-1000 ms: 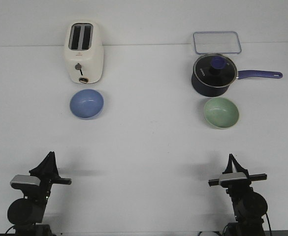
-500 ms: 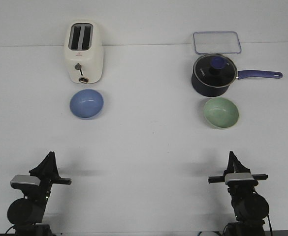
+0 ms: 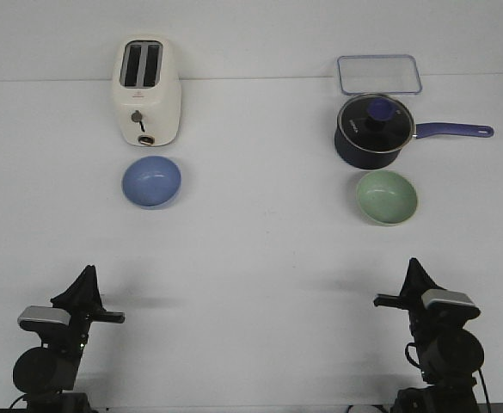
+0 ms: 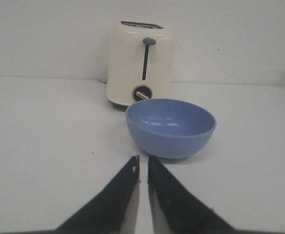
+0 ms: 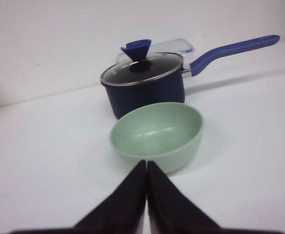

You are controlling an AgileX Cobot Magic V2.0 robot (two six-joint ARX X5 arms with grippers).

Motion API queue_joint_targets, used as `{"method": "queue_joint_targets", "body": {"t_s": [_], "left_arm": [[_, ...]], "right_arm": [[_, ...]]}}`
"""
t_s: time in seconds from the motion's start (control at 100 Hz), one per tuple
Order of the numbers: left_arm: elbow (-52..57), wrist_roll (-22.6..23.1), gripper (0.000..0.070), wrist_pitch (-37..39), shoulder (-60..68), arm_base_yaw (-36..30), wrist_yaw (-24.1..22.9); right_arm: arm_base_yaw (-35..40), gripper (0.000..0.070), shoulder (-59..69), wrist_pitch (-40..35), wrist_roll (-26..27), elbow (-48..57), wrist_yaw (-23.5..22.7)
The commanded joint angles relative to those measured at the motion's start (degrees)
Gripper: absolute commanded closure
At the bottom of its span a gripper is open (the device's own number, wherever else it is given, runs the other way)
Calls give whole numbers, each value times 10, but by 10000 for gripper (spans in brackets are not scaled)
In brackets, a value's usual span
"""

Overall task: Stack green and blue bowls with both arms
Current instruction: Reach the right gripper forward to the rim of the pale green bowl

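Both arms low at the near table edge, each pointed at its bowl; nothing is held.

Front view: the blue bowl (image 3: 151, 181) stands just in front of the toaster (image 3: 146, 91) on the left, and the green bowl (image 3: 387, 197) just in front of the saucepan (image 3: 373, 131) on the right, well apart from each other; a clear container (image 3: 379, 74) lies behind the pan. This view does not resolve the fingers. The left wrist view shows the left gripper (image 4: 142, 163) with a narrow slit between its tips, short of the blue bowl (image 4: 171, 127). The right wrist view shows the right gripper (image 5: 146, 166) with tips pressed together, close before the green bowl (image 5: 156, 136).
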Motion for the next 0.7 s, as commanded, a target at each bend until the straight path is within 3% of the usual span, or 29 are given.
{"method": "queue_joint_targets", "body": {"t_s": [0.0, 0.12, 0.16, 0.24, 0.29, 0.41, 0.51, 0.69], "left_arm": [[-11, 0, 685, 7, -1, 0, 2], [-12, 0, 685, 7, -1, 0, 2], [-11, 0, 685, 7, -1, 0, 2], [-11, 0, 685, 7, -1, 0, 2], [-11, 0, 685, 7, -1, 0, 2], [-11, 0, 685, 7, -1, 0, 2], [-12, 0, 685, 7, -1, 0, 2], [-12, 0, 685, 7, -1, 0, 2]], "right_arm": [[-8, 700, 76, -23, 17, 45, 1], [-30, 671, 218, -66, 10, 136, -16], [-38, 593, 264, -74, 10, 166, -23], [-55, 361, 351, -85, 5, 221, -37], [-65, 281, 402, -88, -1, 252, -47], [-90, 264, 516, -88, -14, 322, -66], [-107, 192, 603, -88, -21, 377, -74], [-126, 192, 732, -89, -33, 456, -78]]}}
